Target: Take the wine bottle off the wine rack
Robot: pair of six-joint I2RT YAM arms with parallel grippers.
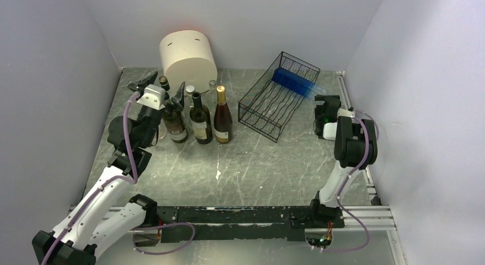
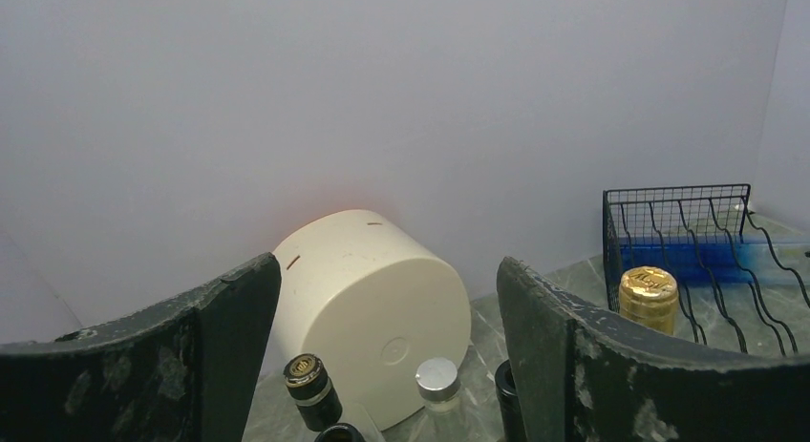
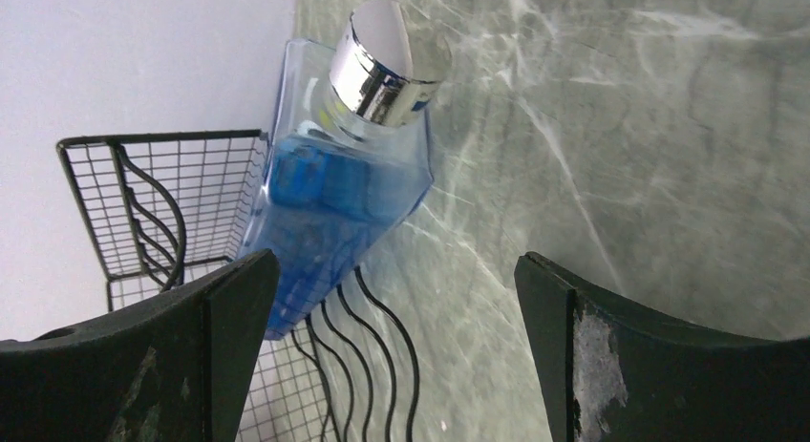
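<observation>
The black wire-mesh wine rack [image 1: 273, 105] stands tilted at the back right. A clear blue wine bottle [image 1: 294, 80] with a silver cap lies across its far end, neck towards the right. In the right wrist view the bottle [image 3: 330, 184] lies ahead and left of my fingers, its cap [image 3: 387, 55] past the rack [image 3: 143, 203]. My right gripper [image 1: 320, 102] [image 3: 396, 347] is open and empty, just right of the bottle's cap end. My left gripper [image 1: 163, 86] [image 2: 387, 356] is open and empty above the standing bottles at the back left.
Three dark wine bottles [image 1: 200, 119] stand in a row left of the rack, one gold-capped [image 1: 222, 116]. A clear silver-capped bottle [image 2: 437, 377] stands behind them. A cream cylinder [image 1: 187, 59] lies by the back wall. Walls close in on the left, back and right.
</observation>
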